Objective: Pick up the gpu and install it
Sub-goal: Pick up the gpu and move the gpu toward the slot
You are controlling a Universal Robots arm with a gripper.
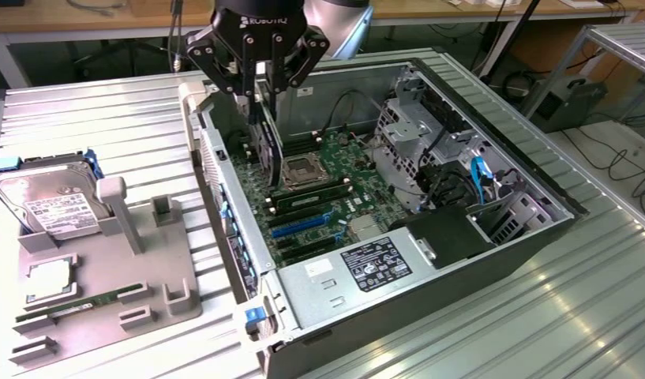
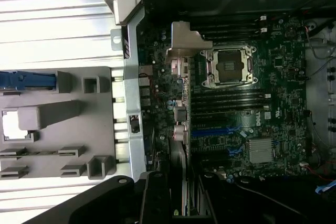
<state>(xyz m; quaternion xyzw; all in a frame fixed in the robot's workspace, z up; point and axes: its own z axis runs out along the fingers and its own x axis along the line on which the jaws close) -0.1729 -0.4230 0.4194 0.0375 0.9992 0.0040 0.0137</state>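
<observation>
My gripper (image 1: pixel 261 101) hangs over the open computer case (image 1: pixel 533 229), shut on the gpu (image 1: pixel 268 146). The card is slim and black, and it hangs edge-down from the fingers. Its lower end sits inside the case, close to the rear wall and beside the CPU socket (image 1: pixel 301 170). In the wrist view, the gpu's silvery bracket (image 2: pixel 184 43) stands over the motherboard. The card's edge runs back to my gripper (image 2: pixel 181 205). The blue expansion slots (image 1: pixel 301 227) lie on the motherboard further along from the card.
A grey fixture tray (image 1: pixel 143 268) on the exterior view's left holds a hard drive (image 1: pixel 50 207), a CPU (image 1: pixel 50 278) and a green RAM stick (image 1: pixel 69 308). Inside the case are a drive cage (image 1: pixel 412 130), cables and a labelled power supply (image 1: pixel 373 264).
</observation>
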